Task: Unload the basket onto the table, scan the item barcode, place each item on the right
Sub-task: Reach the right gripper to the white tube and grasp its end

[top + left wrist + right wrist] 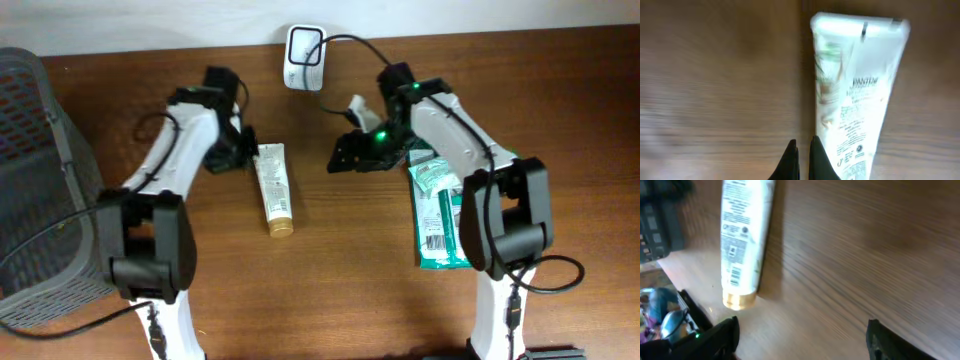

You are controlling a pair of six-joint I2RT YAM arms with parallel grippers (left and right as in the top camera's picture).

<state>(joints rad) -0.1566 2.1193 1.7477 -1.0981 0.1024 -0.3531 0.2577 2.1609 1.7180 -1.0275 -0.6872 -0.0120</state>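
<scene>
We find the tube lying flat on the table, left of centre, with its crimped end toward the rear edge and its gold cap toward the front edge. Its printed side faces up, and a barcode shows in the right wrist view. The left gripper sits low beside the crimped end, on the side nearer the left edge, with its fingers pressed together on nothing. We cannot tell whether it touches the tube. The right gripper hangs over bare wood between the tube and a green packet near the right edge, its jaws spread wide and empty. A white scanner rests at the rear edge. A grey basket stands at the left edge.
</scene>
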